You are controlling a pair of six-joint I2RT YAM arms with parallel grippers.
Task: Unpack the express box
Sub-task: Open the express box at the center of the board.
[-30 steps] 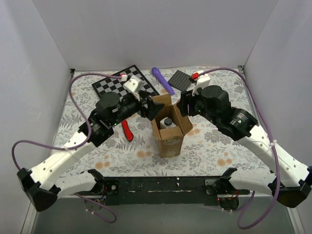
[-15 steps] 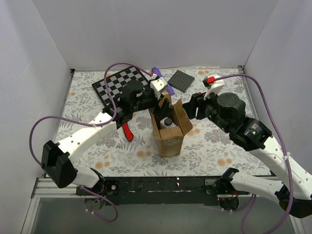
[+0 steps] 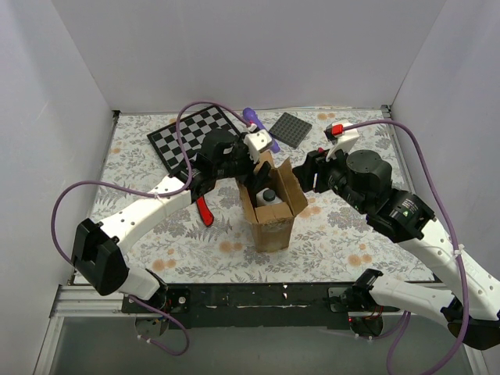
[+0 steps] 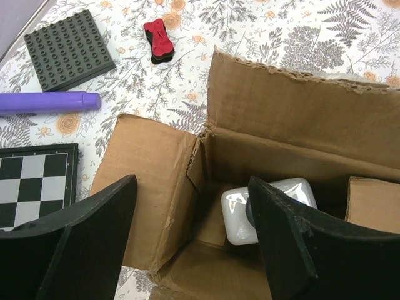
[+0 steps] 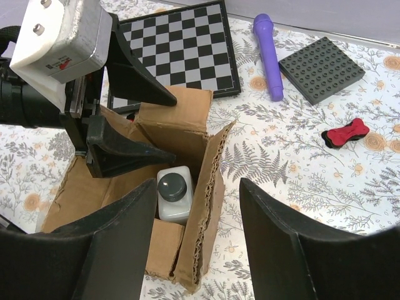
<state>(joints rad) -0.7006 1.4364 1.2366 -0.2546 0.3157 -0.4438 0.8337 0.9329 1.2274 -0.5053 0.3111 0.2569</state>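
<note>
The express box (image 3: pixel 273 212) stands upright mid-table with its top flaps spread. It also shows in the left wrist view (image 4: pixel 275 125) and the right wrist view (image 5: pixel 209 187). Inside stands a white bottle (image 3: pixel 268 197) with a dark grey cap, seen from both wrists (image 4: pixel 237 215) (image 5: pixel 174 194). My left gripper (image 3: pixel 250 173) is open above the box's far-left opening, empty (image 4: pixel 190 250). One of its fingers (image 5: pixel 125 153) reaches over the inside. My right gripper (image 3: pixel 301 176) is open beside the right flap.
A checkerboard (image 3: pixel 190 134), a purple marker (image 3: pixel 251 116) and a dark grey studded plate (image 3: pixel 291 129) lie behind the box. A red bone-shaped piece (image 5: pixel 345 132) lies near the plate. A long red item (image 3: pixel 204 209) lies left of the box. White walls surround the table.
My left arm has come down at the box's far-left side, with the gripper over the opening. My right gripper has drawn back a little to the right.
</note>
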